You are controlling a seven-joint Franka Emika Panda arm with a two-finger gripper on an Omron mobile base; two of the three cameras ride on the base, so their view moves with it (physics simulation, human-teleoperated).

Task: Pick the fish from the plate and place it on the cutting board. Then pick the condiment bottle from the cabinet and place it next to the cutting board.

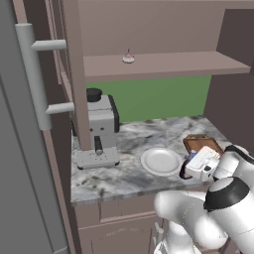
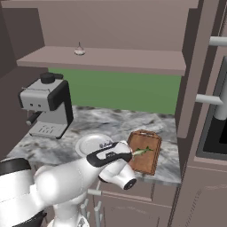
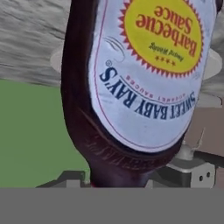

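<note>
The dark condiment bottle (image 3: pixel 131 87), with its yellow-and-white barbecue sauce label upside down, sits very close in the hand view. My gripper (image 1: pixel 191 166) is shut on it, low over the counter between the white plate (image 1: pixel 161 161) and the reddish-brown cutting board (image 1: pixel 201 143). A dark end of the bottle (image 1: pixel 185 173) pokes out beside the hand. The small greenish fish (image 2: pixel 142 151) lies on the cutting board (image 2: pixel 146 164). The plate (image 2: pixel 90 142) is bare. The cabinet shelf (image 1: pixel 163 64) stands above.
A tiny pale garlic-shaped thing (image 1: pixel 128 58) rests on the cabinet shelf. A grey and black coffee machine (image 1: pixel 101 129) stands at the counter's left. A grey door with a bar handle (image 1: pixel 32 74) is at the far left. The marble counter's front edge (image 1: pixel 124 193) is close.
</note>
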